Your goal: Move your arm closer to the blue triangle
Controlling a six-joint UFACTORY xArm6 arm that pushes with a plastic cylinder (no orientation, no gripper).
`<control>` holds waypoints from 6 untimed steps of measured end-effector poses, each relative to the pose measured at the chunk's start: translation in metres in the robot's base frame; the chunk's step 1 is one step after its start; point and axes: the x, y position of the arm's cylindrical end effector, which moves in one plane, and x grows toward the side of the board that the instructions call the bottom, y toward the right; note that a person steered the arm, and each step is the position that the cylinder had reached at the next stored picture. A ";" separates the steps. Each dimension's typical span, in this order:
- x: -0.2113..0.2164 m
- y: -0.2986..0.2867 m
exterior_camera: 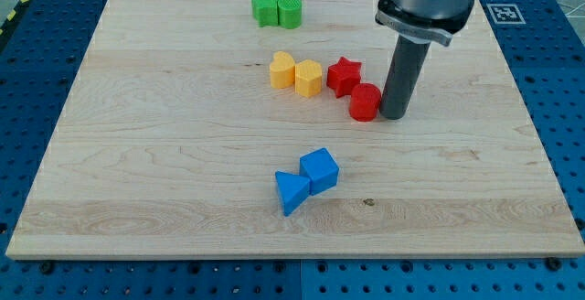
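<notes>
The blue triangle [291, 192] lies on the wooden board [164, 154] below the middle, touching a blue cube [320, 169] on its upper right. My tip [396, 114] rests on the board at the view's upper right, just right of a red cylinder [365, 102]. The tip is well above and to the right of the blue triangle.
A red star [345, 75] sits up-left of the red cylinder. A yellow hexagon [308, 78] and a yellow heart [283, 69] lie left of the star. Two green blocks [277, 10] sit near the top edge. Blue perforated table [567, 108] surrounds the board.
</notes>
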 end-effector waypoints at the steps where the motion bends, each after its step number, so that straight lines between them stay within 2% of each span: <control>1: 0.000 -0.020; 2: 0.000 -0.054; 3: 0.000 -0.060; 4: 0.027 -0.024; 6: 0.128 -0.026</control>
